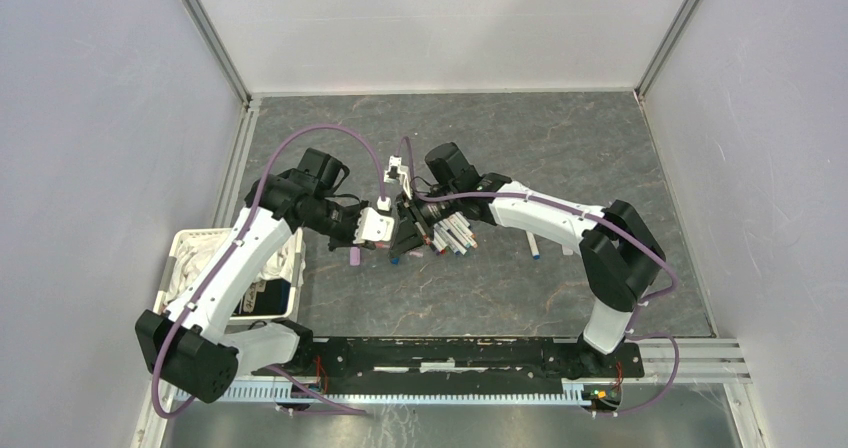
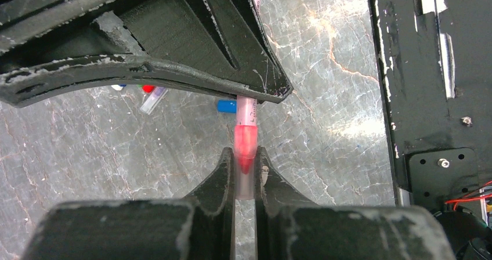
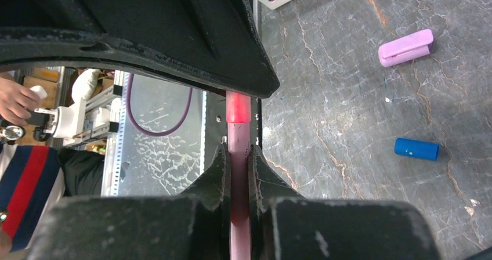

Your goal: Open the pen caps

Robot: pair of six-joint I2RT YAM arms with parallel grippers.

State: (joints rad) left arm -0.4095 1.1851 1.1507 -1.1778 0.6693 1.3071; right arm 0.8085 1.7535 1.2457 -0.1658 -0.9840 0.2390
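While my left fingers (image 2: 223,173) are pinching the pen cap (image 2: 245,187), my right fingers (image 3: 216,176) are clamping tightly around the pen (image 3: 238,144).

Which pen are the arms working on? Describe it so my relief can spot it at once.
Look at the middle of the dark stone table, where the left gripper and right gripper meet tip to tip. The pink pen with a red section bridges them, both grippers shut on it. Unlike the other pens lying fanned on the table below, it is held off the surface.
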